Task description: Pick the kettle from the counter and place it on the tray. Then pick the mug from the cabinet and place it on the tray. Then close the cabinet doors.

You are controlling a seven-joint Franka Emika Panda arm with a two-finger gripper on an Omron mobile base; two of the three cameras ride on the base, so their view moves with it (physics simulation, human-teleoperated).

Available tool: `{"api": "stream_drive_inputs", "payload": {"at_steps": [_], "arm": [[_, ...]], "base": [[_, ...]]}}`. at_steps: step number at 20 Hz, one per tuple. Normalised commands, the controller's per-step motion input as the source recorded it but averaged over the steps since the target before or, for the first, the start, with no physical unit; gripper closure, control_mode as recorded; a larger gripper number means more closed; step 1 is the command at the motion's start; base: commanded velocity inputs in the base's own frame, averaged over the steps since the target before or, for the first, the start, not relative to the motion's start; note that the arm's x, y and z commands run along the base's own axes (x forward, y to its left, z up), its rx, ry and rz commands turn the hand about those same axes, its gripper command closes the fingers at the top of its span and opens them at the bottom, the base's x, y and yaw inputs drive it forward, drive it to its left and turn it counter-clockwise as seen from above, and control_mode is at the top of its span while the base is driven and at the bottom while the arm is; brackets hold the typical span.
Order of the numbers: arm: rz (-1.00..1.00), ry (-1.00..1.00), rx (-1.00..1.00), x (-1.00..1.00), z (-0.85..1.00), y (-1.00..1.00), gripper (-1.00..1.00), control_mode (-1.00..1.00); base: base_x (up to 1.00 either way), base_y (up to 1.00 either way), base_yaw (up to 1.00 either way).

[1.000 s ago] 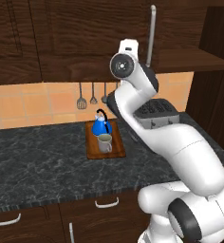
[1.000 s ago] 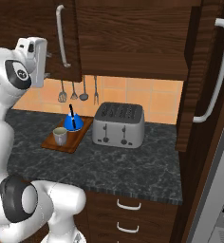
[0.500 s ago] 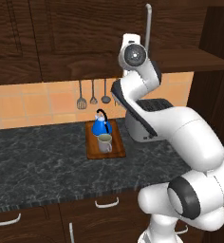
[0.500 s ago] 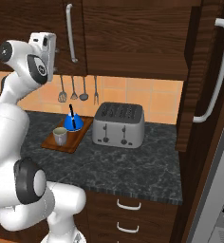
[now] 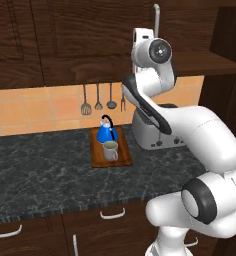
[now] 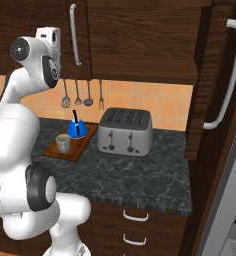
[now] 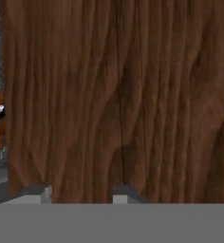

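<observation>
The blue kettle (image 5: 107, 132) and the grey-beige mug (image 5: 110, 150) both stand on the wooden tray (image 5: 99, 159) on the dark counter (image 5: 40, 175). From the right base view the kettle (image 6: 78, 128) is behind the mug (image 6: 63, 143) on the tray (image 6: 75, 150). My gripper (image 7: 80, 193) is open and pressed close against the left cabinet door (image 7: 118, 95), high beside its bar handle (image 6: 75, 35). That left door (image 5: 90, 35) lies flat against the cabinet. The right door (image 6: 210, 85) stands swung out, its handle (image 6: 224, 75) facing the room.
A silver toaster (image 6: 126, 131) sits on the counter right of the tray. Utensils (image 5: 97, 100) hang on the tiled wall behind the kettle. The cabinet's shelf base (image 5: 210, 64) juts out at the right. Drawers with curved handles (image 6: 135, 216) lie below the counter.
The left cabinet door has swung from ajar to flat against the cabinet, with my hand following it across. Kettle, mug and tray have stayed put.
</observation>
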Motion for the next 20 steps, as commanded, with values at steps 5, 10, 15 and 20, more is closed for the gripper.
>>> {"api": "stream_drive_inputs", "payload": {"at_steps": [5,10,15,20], "arm": [[0.02,0.02,-0.04,0.42,-0.13,0.25,-1.0,-1.0],[0.06,0.05,-0.04,0.04,-0.15,0.14,-1.0,-1.0],[0.05,-0.01,-0.01,-0.46,0.0,0.03,-1.0,-1.0],[0.0,-0.06,0.01,-0.72,0.01,0.0,-1.0,-1.0]], "base": [[0.0,0.0,0.0],[0.0,0.0,0.0],[0.0,0.0,0.0],[0.0,0.0,0.0]]}}
